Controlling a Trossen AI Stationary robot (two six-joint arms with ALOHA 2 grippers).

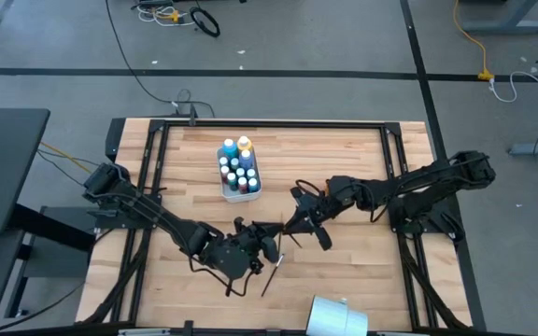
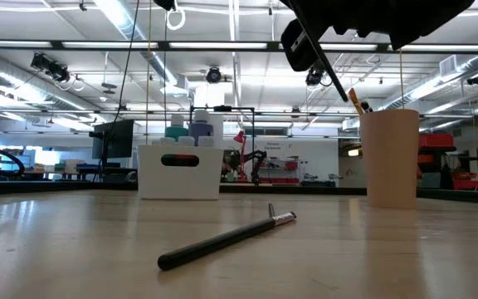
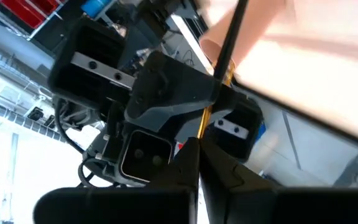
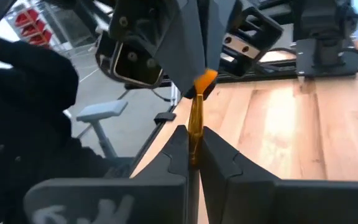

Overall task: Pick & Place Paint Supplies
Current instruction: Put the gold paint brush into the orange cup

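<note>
Loose brush (image 2: pixel 226 237) on table, both claws (image 4: pixel 191 149) clamp another brush (image 4: pixel 196 121).

Bright overhead ceiling lights (image 2: pixel 123 21) glare; wrist views blur close up, tabletop (image 2: pixel 388 249) evenly lit.

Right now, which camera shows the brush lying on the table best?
The low view: the loose brush lies full length, ferrule visible. The high view shows it as a thin sliver beside the left gripper. Neither wrist view shows it.
</note>
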